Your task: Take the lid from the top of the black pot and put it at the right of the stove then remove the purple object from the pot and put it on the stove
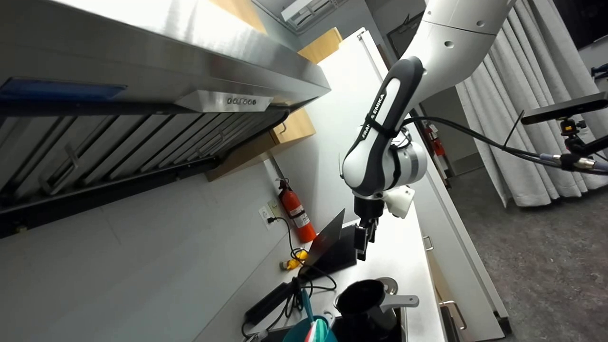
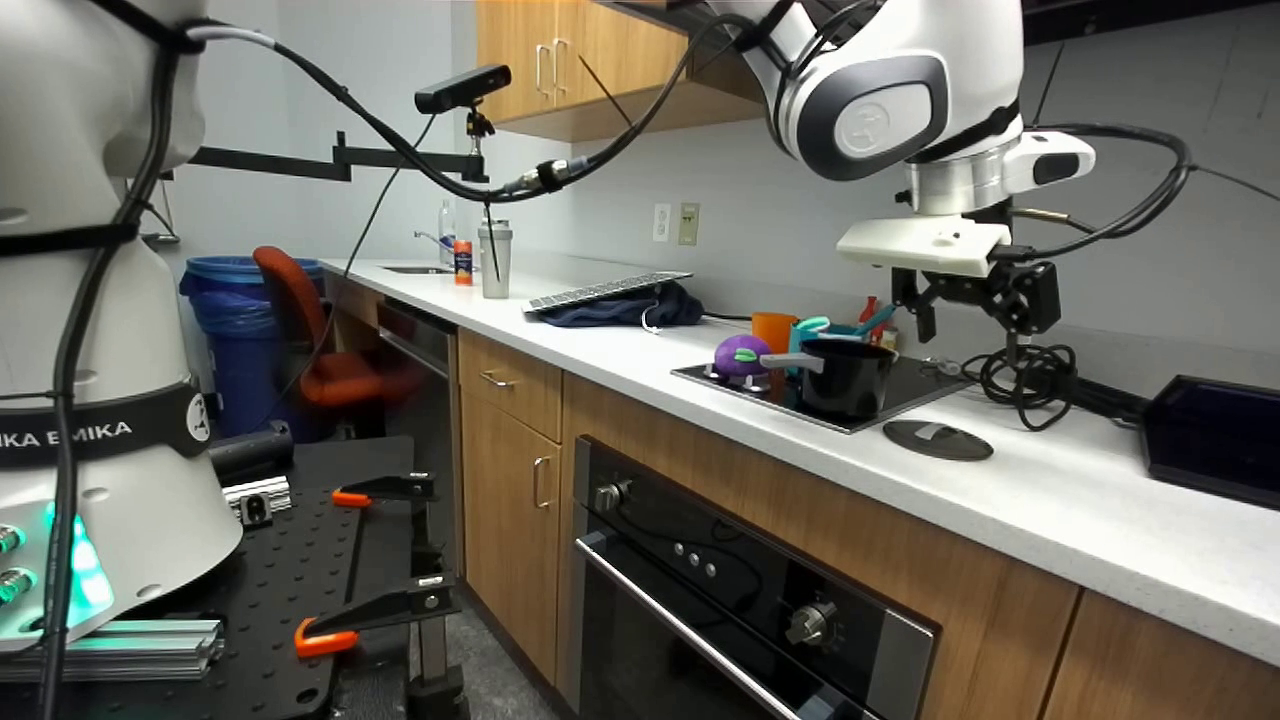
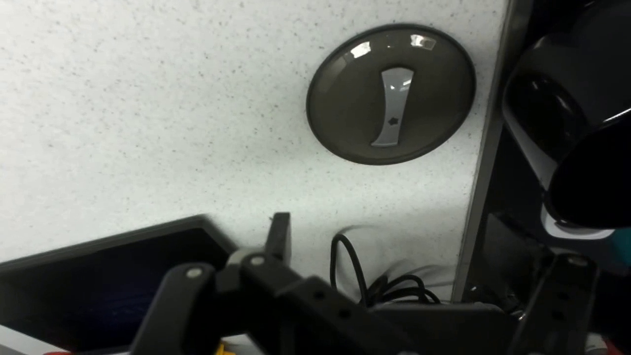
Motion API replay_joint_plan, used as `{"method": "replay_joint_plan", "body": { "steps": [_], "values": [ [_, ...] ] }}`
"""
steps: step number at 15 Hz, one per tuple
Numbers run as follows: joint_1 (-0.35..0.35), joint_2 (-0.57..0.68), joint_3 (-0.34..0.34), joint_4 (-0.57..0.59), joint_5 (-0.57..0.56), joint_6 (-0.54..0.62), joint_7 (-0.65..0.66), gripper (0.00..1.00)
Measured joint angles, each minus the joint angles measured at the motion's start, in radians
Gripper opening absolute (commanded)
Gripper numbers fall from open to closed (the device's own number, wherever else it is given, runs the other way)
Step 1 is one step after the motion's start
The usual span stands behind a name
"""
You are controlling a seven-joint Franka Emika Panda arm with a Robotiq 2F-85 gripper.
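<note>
Hanging in the air with the gripper (image 2: 970, 338) spread wide. Can see the pot lid (image 3: 367, 98) (very shiny) flat on the white counter (image 2: 1080, 480), just beside the stovetop (image 2: 915, 388). Can spot the black saucepan (image 2: 848, 380) and the round purple toy (image 2: 736, 364) on that stovetop.

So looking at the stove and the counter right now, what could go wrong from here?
Snagging: the open tool hovers above the counter by the coiled black cable, so lowering it there might catch a loop.
Rolling: the purple object on the stove is rounded, with the black pot close by, so a knock could set it moving.
Bumping: the lid lies on the counter beside the stove, so a low sweep might shove it.
</note>
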Motion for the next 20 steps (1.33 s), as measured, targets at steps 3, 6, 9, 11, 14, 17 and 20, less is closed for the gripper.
{"method": "replay_joint_plan", "body": {
  "steps": [3,6,9,11,14,17,20],
  "values": [
    [-0.017,0.000,0.017,0.007,-0.033,-0.017,0.015,1.00],
    [-0.019,0.000,0.018,0.007,-0.034,-0.017,0.015,1.00],
    [-0.019,0.000,0.018,0.007,-0.034,-0.017,0.015,1.00],
    [-0.019,0.000,0.019,0.007,-0.034,-0.017,0.015,1.00],
    [-0.019,0.000,0.019,0.007,-0.034,-0.017,0.015,1.00],
    [-0.019,0.000,0.019,0.007,-0.034,-0.017,0.015,1.00],
    [-0.019,0.000,0.019,0.007,-0.034,-0.017,0.015,1.00]
  ]
}}
